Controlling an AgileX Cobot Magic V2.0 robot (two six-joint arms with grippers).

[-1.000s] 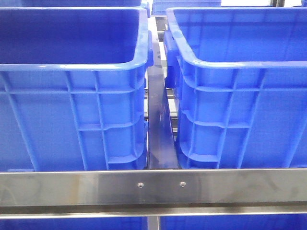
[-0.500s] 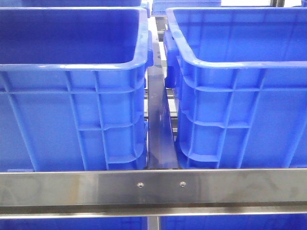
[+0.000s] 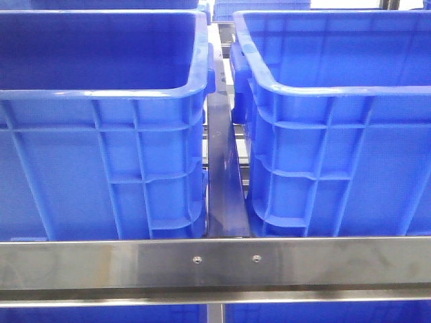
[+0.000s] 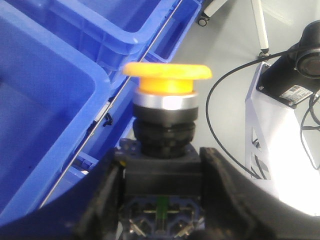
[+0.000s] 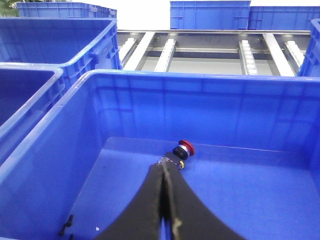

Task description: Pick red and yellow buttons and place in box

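In the left wrist view the yellow button [image 4: 167, 80], a mushroom cap on a silver ring and black body, sits upright between the black fingers [image 4: 102, 195] of my left gripper [image 4: 161, 172], which is shut on its black base. It hangs beside the rim of a blue crate [image 4: 100, 75]. The red button [image 5: 184, 147] lies tipped over on the floor of another blue crate [image 5: 200, 80], just beyond my right gripper [image 5: 164, 167], whose fingers are pressed together with nothing between them. Neither gripper nor button shows in the front view. Which crate is the box I cannot tell.
Two large blue crates [image 3: 101, 94] [image 3: 337, 87] stand side by side behind a steel rail [image 3: 215, 262], a narrow gap between them. More crates and roller tracks [image 5: 245, 55] lie beyond. Small black bits [image 5: 65, 225] rest in the crate's corner. A white stand with cables [image 4: 280, 125] is beside the left arm.
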